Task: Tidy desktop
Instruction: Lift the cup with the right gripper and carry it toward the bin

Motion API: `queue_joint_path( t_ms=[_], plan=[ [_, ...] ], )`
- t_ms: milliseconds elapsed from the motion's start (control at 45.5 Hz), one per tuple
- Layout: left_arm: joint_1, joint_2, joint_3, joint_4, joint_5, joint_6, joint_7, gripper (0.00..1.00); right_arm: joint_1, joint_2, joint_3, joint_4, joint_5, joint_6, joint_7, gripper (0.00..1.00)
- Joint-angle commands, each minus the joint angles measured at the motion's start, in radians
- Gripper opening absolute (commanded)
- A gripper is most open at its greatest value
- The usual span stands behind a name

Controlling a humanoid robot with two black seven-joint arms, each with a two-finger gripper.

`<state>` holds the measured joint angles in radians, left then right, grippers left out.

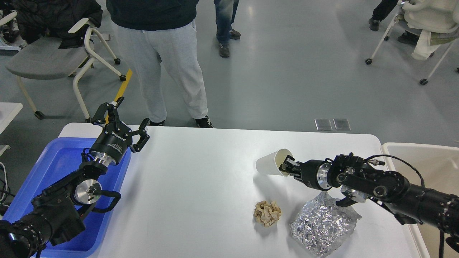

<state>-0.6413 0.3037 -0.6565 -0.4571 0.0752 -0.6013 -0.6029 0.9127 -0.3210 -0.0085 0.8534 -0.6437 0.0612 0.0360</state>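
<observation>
Above the white desktop [200,186], the right gripper [287,165] clamps a paper cup's [269,165] rim, seemingly bound for the beige tub [430,157], while the left gripper [127,123] hangs spread above the blue tray [53,165].

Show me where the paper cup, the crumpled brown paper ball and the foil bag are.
paper cup [267,165], head view, on its white outer side.
crumpled brown paper ball [267,213], head view, on its middle.
foil bag [322,225], head view, on its crinkled face.

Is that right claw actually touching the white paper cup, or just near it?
Touching. In the head view, the right gripper has its fingertips pushed into the mouth of the white paper cup, which is held tipped on its side above the desktop, rim against the fingers.
</observation>
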Motion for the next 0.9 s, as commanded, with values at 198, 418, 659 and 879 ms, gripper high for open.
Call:
queue_joint_path(
  t_ms=[198, 418, 659, 879],
  plan=[
    [0.000, 0.000, 0.000, 0.000, 0.000, 0.000, 0.000, 1.00, 0.101, -0.197, 0.027, 0.182, 0.168, 0.077, 0.008, 0.00],
    [0.000, 0.000, 0.000, 0.000, 0.000, 0.000, 0.000, 1.00, 0.247, -0.358, 0.001, 0.312, 0.231, 0.109, -0.001, 0.00],
    [0.000, 0.000, 0.000, 0.000, 0.000, 0.000, 0.000, 1.00, 0.455, -0.497, -0.110, 0.434, 0.309, 0.134, -0.015, 0.00],
    [0.000, 0.000, 0.000, 0.000, 0.000, 0.000, 0.000, 1.00, 0.552, -0.566, -0.142, 0.460, 0.309, 0.164, -0.054, 0.00]
  ],
)
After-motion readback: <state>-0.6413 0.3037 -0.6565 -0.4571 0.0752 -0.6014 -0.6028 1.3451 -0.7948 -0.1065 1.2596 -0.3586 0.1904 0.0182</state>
